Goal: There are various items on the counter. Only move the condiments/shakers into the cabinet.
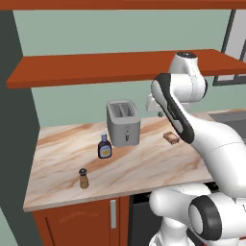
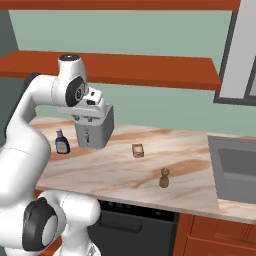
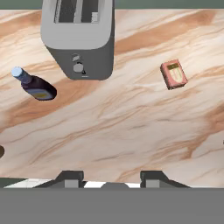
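- Gripper (image 3: 113, 181) hangs high above the counter (image 3: 131, 131), fingertips parted, holding nothing; a survey pose, I judge
- sauce bottle (image 1: 104, 147) stands beside the toaster (image 1: 123, 122); both shakers (image 1: 83, 178) upright on the counter, the cabinet (image 1: 96, 67) bare.

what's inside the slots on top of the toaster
The toaster has two open slots on top; from the hand view they look dark and hold no bread. The slot bottoms are in shadow, so I cannot tell what lies deep inside.
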Robot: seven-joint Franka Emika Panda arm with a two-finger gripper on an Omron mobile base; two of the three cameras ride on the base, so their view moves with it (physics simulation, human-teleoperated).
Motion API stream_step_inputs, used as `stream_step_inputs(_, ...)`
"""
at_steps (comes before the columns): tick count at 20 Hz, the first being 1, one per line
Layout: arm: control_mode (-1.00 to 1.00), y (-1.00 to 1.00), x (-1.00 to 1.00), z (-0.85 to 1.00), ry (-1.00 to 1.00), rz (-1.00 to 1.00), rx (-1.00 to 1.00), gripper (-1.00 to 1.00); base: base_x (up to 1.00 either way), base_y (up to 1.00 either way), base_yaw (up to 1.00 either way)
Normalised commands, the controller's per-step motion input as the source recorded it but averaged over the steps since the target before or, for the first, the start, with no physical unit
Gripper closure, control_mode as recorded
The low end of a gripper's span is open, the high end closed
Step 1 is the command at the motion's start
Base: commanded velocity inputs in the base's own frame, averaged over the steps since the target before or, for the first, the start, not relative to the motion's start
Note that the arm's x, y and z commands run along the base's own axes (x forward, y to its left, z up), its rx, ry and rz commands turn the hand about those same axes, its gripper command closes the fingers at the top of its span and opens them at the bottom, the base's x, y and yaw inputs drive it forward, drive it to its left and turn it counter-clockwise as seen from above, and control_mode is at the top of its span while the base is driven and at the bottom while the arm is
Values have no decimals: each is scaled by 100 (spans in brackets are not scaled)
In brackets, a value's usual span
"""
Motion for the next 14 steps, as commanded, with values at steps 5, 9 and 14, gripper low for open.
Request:
stream_step_inputs(5,-100,-40,-2,-12,1,0,4,-100,0,0,0)
stream_step_inputs(9,-100,-90,-22,-28,0,0,8,-100,0,0,0)
stream_step_inputs(14,-100,-100,-29,-32,-9,6,6,-100,0,0,0)
